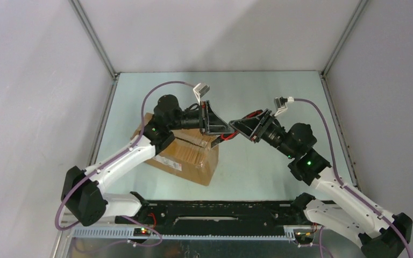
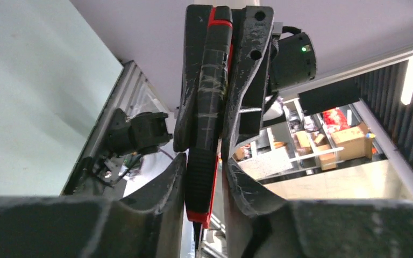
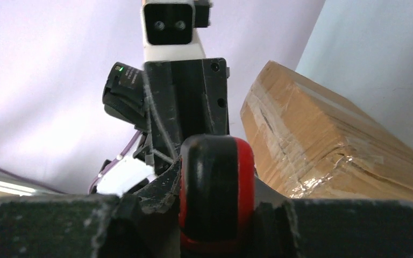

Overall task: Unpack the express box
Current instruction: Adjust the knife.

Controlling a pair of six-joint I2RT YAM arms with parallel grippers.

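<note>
The express box (image 1: 189,156), brown cardboard with clear tape on its seam, lies on the table left of centre, under my left arm. It shows at the right of the right wrist view (image 3: 328,140). Both grippers meet nose to nose above the table beside the box's right end. A red-and-black utility knife (image 2: 204,123) bridges them. My left gripper (image 2: 204,180) is shut on one end of it. My right gripper (image 3: 216,207) is shut on the thick handle end (image 3: 218,177). From above, the knife's two ends show past left gripper (image 1: 219,134) and right gripper (image 1: 235,128).
Grey enclosure walls and metal corner posts (image 1: 94,37) ring the pale green table (image 1: 279,172). A black base rail (image 1: 215,212) runs along the near edge. A white label (image 1: 173,164) is on the box's near side. Purple cables (image 1: 322,113) loop over both arms.
</note>
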